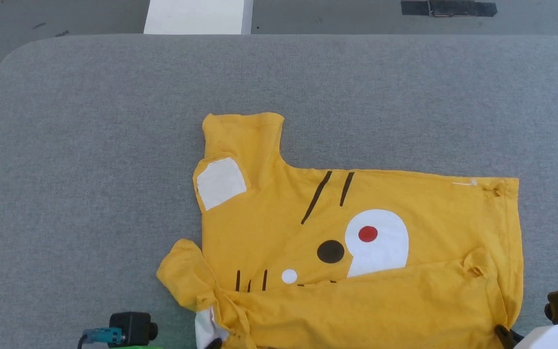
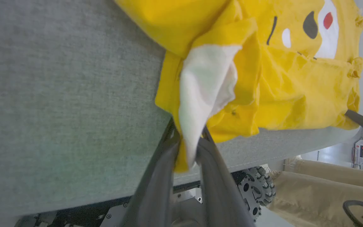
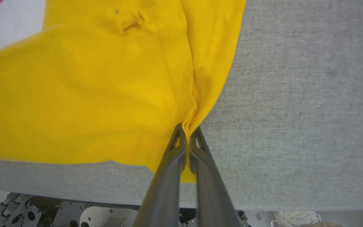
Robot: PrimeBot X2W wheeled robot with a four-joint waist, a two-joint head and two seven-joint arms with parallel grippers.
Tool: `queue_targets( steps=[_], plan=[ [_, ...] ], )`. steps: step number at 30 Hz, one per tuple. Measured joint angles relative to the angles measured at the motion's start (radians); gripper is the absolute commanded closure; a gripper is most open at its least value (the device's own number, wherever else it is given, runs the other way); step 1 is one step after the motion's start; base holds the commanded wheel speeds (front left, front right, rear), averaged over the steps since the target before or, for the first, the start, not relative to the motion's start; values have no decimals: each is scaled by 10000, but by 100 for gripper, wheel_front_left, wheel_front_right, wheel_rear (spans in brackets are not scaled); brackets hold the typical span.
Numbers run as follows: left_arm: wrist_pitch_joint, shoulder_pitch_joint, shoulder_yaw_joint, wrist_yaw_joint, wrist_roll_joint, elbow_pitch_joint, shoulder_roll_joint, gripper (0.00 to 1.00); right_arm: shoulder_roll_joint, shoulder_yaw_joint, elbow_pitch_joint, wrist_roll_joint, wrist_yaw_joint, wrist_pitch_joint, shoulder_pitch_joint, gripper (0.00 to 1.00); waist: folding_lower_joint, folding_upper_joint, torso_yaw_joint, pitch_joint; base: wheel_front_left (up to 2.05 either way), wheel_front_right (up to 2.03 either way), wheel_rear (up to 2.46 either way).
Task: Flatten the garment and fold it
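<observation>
Right gripper (image 3: 187, 135) is clamped tight on a yellow hem corner of the T-shirt (image 1: 405, 203), down at the near edge of the grey padded table (image 1: 90, 169). Left gripper (image 2: 188, 148) has white-and-yellow cloth between its fingers, but pinched or slack, I cannot tell. The shirt lies sideways on the table's near right, its near flap doubled over the cartoon face, and one sleeve (image 1: 182, 276) is crumpled by the left gripper. Flattening looks unfinished. The next move, I'd judge, calls for letting go of both corners and leaving that flap folded over. The bunched sleeve stands in the way of flattening; the white block (image 1: 196, 17) past the far edge doesn't.
</observation>
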Motion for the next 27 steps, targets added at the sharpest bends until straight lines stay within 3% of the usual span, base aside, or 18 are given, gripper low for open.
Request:
queue_targets(
  steps=[1, 2, 3, 12, 17, 23, 27],
  plan=[
    [-71, -40, -4, -52, -4, 105, -56, 0, 6, 56, 52, 17, 0, -54, -6, 100, 0, 0, -7, -12, 0, 0, 0],
    [-82, -75, -12, -127, -40, 180, -104, 0, 17, 88, 84, 65, 0, -142, -32, 38, 0, 0, -14, -25, 0, 0, 0],
    [-163, -90, -8, -171, -92, 209, -157, 0, 42, 77, 98, 100, 0, -255, -54, 0, 0, 0, -18, -37, 0, 0, 0],
    [-997, 19, 809, -161, -301, -451, -238, 0, 100, -213, -336, 178, 0, -1277, -244, 0, 0, 0, -73, -174, 0, 0, 0],
    [-1946, -168, 1768, -71, 188, -1432, 146, 0, 238, -756, -888, -324, -2, -2324, -736, 0, 0, 0, -133, -24, 0, 0, 0],
    [-3260, -2424, 2579, 8, 1722, -1724, 779, 0, 324, -708, -993, -635, -2, -3597, -1357, 0, 0, 0, -218, 441, 0, 0, 0],
    [-3580, -4468, 2566, -232, 2405, -1294, 1191, 0, 330, -608, -953, -650, -2, -4119, -1642, 0, 0, 0, -280, 831, 0, 0, 0]
  ],
)
